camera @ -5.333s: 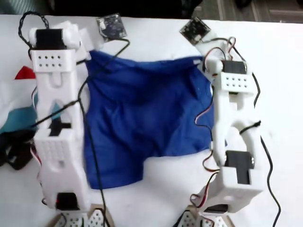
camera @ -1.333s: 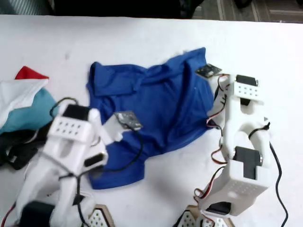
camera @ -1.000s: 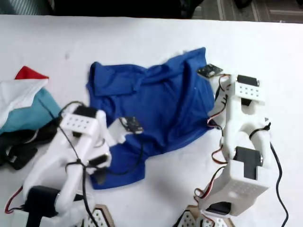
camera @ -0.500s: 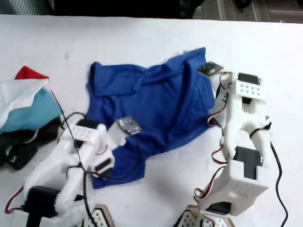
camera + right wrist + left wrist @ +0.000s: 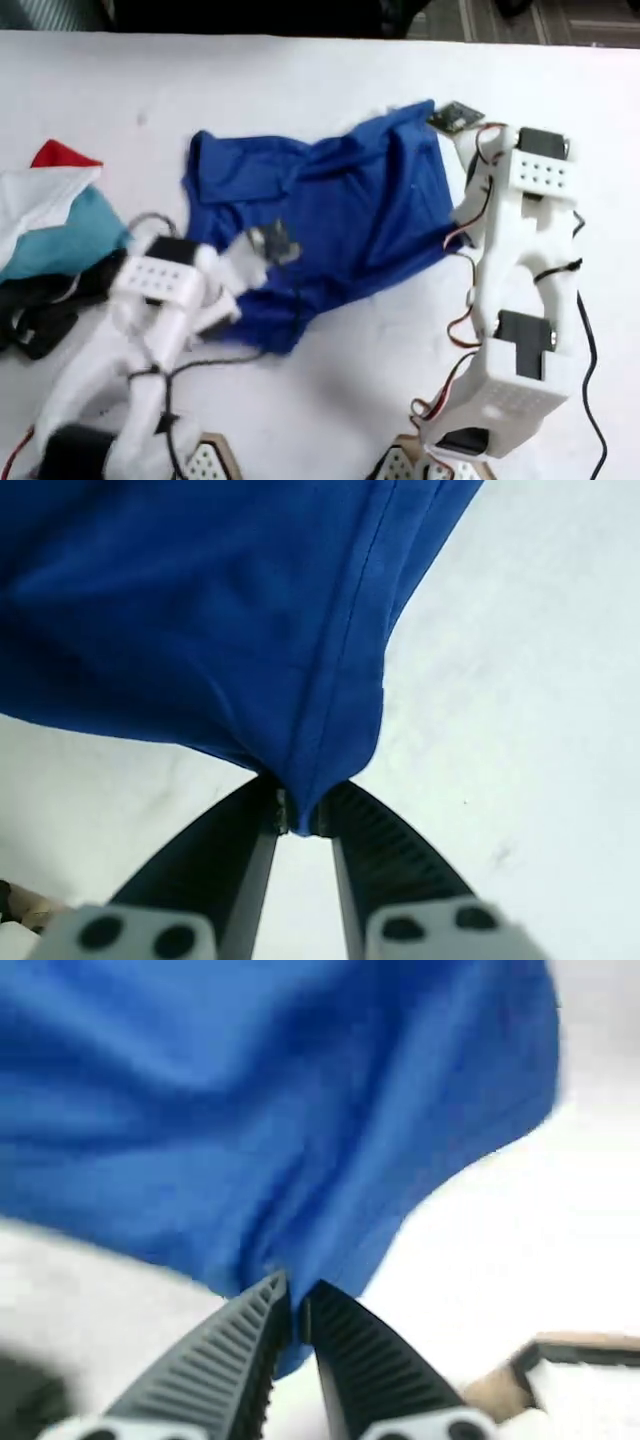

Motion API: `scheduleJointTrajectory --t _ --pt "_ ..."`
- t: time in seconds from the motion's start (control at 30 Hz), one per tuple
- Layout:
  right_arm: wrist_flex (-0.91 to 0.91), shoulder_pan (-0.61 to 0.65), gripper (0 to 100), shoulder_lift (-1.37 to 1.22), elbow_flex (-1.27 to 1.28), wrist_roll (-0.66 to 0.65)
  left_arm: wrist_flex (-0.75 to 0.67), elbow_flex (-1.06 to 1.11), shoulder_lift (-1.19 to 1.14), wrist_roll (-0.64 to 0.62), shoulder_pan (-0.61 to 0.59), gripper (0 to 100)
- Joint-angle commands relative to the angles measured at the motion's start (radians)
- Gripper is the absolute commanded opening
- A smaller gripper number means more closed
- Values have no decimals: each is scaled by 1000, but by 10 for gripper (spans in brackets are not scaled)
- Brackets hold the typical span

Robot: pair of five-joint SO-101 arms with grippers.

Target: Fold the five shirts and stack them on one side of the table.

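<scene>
Blue shirt rumpled at centre of table. Clamped at near hem by left gripper, at near right corner by right gripper; likely for drawing one edge over into a fold. Other shirts heaped at left edge.

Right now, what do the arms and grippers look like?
The left arm and right arm are white plastic with grids of small holes and black motors. Black cable runs along the left, red and black wires along the right. The left gripper and right gripper have dark, ribbed, tapering fingers.
</scene>
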State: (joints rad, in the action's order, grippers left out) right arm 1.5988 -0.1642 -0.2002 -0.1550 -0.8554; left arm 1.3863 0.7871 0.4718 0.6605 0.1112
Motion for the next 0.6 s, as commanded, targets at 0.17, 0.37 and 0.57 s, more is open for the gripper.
scheduleJointTrajectory --t 0.17,0.37,0.57 --pt "120 -10 19 127 -195 -2 89 -471 211 -14 -94 23" --pt "120 12 19 317 -193 -5 89 -695 203 -14 -179 23" --pt "117 18 19 526 -204 0 81 -953 203 -15 -176 23"
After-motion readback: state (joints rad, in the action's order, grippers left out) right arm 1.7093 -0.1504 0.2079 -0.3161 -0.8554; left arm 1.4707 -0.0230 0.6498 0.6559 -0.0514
